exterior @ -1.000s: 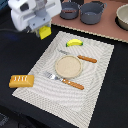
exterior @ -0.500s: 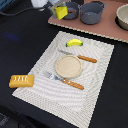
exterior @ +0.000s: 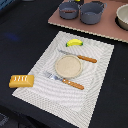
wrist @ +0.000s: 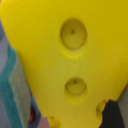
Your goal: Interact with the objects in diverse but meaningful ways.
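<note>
Exterior view, left to right:

- Lower left of the frame: orange-brown bun with white stripes [exterior: 21, 81], lying across the left edge of the striped placemat [exterior: 95, 95], partly over the dark tabletop.
- Centre: round tan plate [exterior: 69, 66] on the placemat. Orange-handled fork [exterior: 64, 80] just below it, orange-handled knife [exterior: 78, 56] just above it, both lying at a slant.
- Above the knife, near the mat's upper edge: yellow green-tipped banana [exterior: 75, 43].
- Top centre: two grey pots [exterior: 80, 11] side by side on a brownish board [exterior: 100, 27].
- Upper right corner: part of a pale bowl [exterior: 123, 16] on the same board.
- No arm or gripper anywhere in this view.

Wrist view:

- Nearly filled by the yellow cheese wedge [wrist: 75, 60], very close to the lens, round dimples in its face.
- Gripper partly open, holding the cheese.
</note>
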Motion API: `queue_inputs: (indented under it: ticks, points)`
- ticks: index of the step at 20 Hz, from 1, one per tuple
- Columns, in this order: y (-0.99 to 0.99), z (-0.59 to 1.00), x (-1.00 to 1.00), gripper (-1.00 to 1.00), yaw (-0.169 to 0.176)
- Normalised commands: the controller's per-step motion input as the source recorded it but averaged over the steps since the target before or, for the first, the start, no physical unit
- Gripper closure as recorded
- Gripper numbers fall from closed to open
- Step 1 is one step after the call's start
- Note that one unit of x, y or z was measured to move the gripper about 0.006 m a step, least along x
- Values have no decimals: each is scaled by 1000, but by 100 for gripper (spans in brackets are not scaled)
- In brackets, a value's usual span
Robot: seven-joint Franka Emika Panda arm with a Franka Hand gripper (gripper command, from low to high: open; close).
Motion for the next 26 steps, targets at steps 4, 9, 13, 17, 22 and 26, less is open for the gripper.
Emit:
queue_inputs:
  ticks: [4, 9, 13, 17, 22, 26]
  points:
    - [728, 244, 735, 100, 0]
    - [661, 43, 574, 100, 0]
    - [611, 0, 500, 100, 0]
    - [542, 0, 473, 100, 0]
    - [490, 60, 614, 100, -4]
    - [511, 126, 811, 100, -17]
